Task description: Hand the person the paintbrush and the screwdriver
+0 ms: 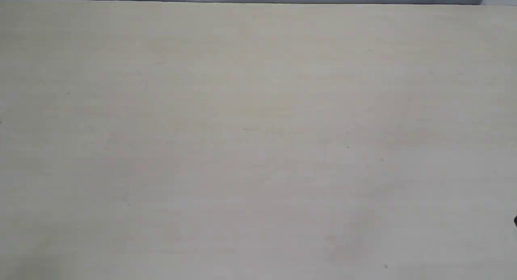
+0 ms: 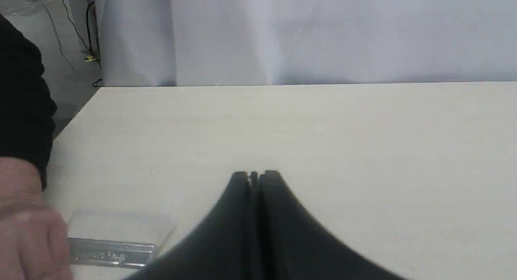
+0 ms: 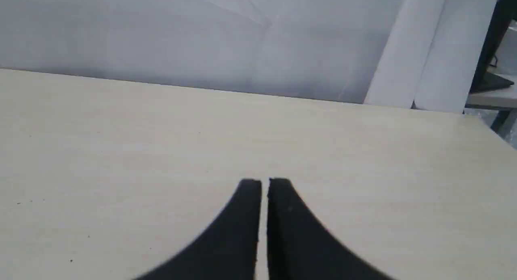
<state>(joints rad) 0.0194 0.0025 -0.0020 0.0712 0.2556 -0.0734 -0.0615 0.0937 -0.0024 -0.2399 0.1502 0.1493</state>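
You're holding both grippers empty — left gripper (image 2: 254, 175) pressed shut, right gripper (image 3: 264, 184) a sliver apart — while the paintbrush (image 2: 117, 241), likely light and best pinched at its stiff ferrule (image 2: 111, 253) rather than the soft bristles (image 2: 121, 227), is lying near the desk's left edge (image 2: 74, 112) at the person's hand (image 2: 28, 239); the screwdriver isn't showing.

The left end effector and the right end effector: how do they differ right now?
The left end effector has jaws pressed together; the right end effector shows a thin slit. Beside the left end effector a person's hand touches a paintbrush on the table; the right end effector has only table before it. Both are black and hold nothing.
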